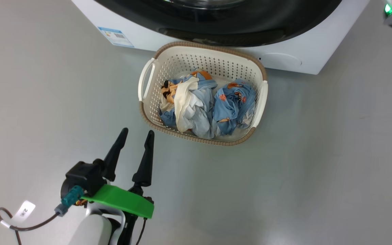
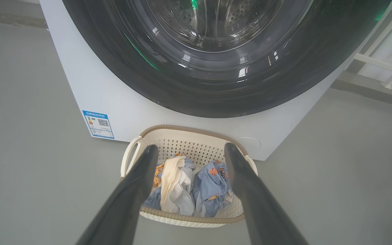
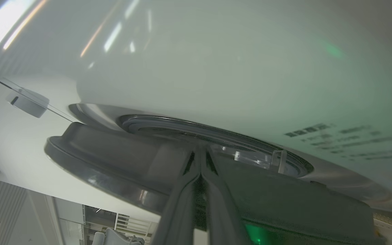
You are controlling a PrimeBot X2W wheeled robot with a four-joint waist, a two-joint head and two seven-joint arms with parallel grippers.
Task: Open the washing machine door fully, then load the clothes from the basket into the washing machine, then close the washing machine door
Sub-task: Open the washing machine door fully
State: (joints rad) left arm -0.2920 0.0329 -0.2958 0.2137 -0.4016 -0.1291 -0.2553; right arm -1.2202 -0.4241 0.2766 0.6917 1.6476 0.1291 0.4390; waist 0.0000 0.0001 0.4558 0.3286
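- In the head view, the washing machine [image 1: 318, 41] fills the 12 o'clock edge, its white front standing on the grey floor [image 1: 318, 170].
- The washing machine door [image 1: 250, 23] shows as a glossy black rim across the top. In the left wrist view, the perforated steel drum is visible through its glass.
- A blue label sticker [image 1: 116, 36] sits on the machine's front at 11 o'clock.
- The basket [image 1: 196, 59] stands on the floor just in front of the machine, slightly toward 12 o'clock from the centre.
- The clothes [image 1: 206, 102] lie crumpled inside the basket. A cream-white piece lies over light-blue fabric on the 9 o'clock side, and a blue bundle with orange prints is on the 3 o'clock side.
- The left gripper [image 1: 137, 132] is at 7 o'clock, near the basket's rim but apart from it. Its fingers [image 1: 114, 153] are spread wide and hold nothing.
- In the right wrist view, the right gripper [image 3: 201, 149] has its two fingers pressed together and holds nothing. Its tips are at the door's grey edge, by the gap to the white front. Whether they touch the door cannot be told.
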